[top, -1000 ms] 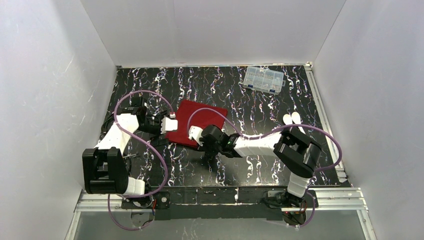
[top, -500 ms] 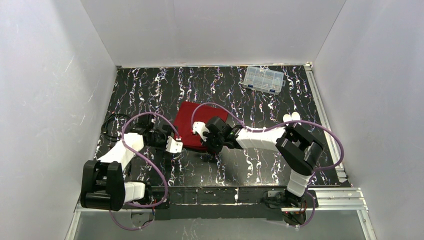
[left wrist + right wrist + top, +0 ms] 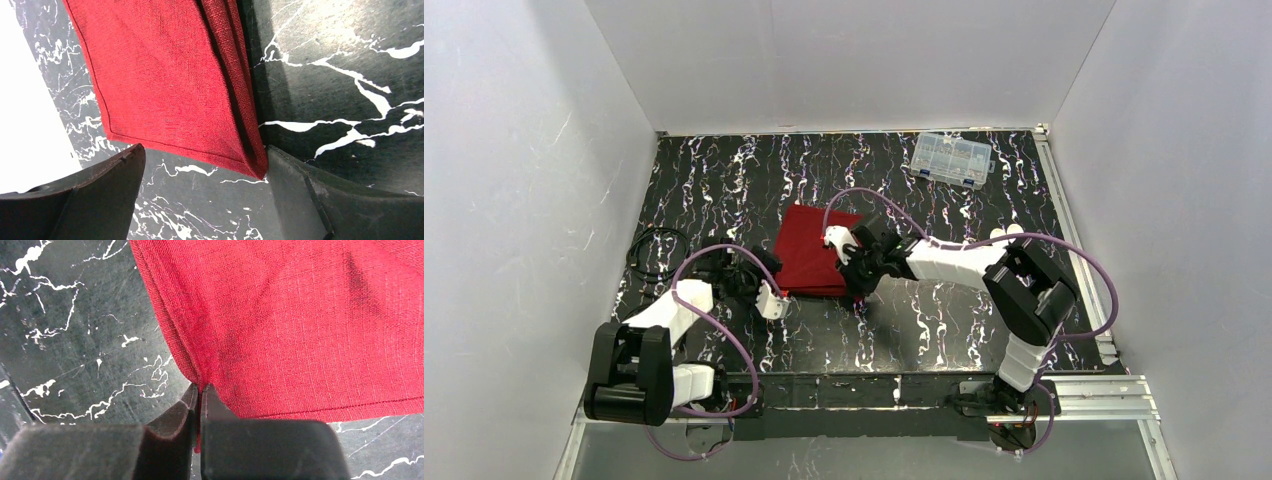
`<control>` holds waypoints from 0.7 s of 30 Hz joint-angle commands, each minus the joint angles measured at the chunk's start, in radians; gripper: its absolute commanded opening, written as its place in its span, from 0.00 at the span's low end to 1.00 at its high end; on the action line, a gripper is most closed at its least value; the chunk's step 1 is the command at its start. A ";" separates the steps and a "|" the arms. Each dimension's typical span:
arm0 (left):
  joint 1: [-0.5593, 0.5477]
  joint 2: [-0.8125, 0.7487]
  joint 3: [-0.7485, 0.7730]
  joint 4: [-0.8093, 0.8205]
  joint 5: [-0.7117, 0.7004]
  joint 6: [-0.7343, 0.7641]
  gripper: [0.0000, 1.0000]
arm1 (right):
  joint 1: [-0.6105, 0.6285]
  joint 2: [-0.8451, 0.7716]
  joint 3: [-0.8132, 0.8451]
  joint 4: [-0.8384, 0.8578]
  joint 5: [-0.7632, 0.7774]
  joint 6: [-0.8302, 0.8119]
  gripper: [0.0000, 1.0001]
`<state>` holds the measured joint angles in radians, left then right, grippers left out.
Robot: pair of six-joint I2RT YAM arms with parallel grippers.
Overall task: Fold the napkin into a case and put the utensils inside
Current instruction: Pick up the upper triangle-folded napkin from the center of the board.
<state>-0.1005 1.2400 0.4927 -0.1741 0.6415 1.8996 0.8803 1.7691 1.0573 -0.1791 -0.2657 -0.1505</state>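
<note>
Red napkin [image 3: 809, 262], folded in layers, lies flat on tabletop [image 3: 944, 320]. R gripper [image 3: 200, 390]: jaws clenched on napkin edge, nr a corner. L gripper [image 3: 203, 155]: jaws spread wide, nothing grasped, another napkin corner lying between them. Utensils [image 3: 1009, 235] well apart from both grippers.

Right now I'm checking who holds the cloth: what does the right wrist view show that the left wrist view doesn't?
Only the right wrist view: the right gripper shut on an edge of the napkin, near a corner. Only the left wrist view: the left gripper open, its fingers either side of a layered corner, gripping nothing. Both: the red napkin lying on the black marbled table.
</note>
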 commanded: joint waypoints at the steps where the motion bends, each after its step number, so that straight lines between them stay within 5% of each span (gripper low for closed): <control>1: -0.014 0.001 -0.026 0.020 0.003 0.028 0.86 | -0.021 -0.051 0.049 0.016 -0.082 0.046 0.04; 14: -0.095 -0.046 0.119 -0.366 0.072 -0.255 0.89 | -0.080 -0.048 0.125 0.076 -0.151 0.144 0.04; 18: -0.163 -0.064 0.093 -0.265 0.057 -0.433 0.86 | -0.084 -0.048 0.117 0.070 -0.148 0.144 0.04; 21: -0.227 -0.089 0.010 0.055 -0.038 -0.640 0.86 | -0.087 -0.046 0.113 0.065 -0.146 0.140 0.04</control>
<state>-0.2615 1.1900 0.5827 -0.3946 0.6617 1.5349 0.7967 1.7599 1.1465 -0.1326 -0.3954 -0.0170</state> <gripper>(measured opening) 0.860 0.097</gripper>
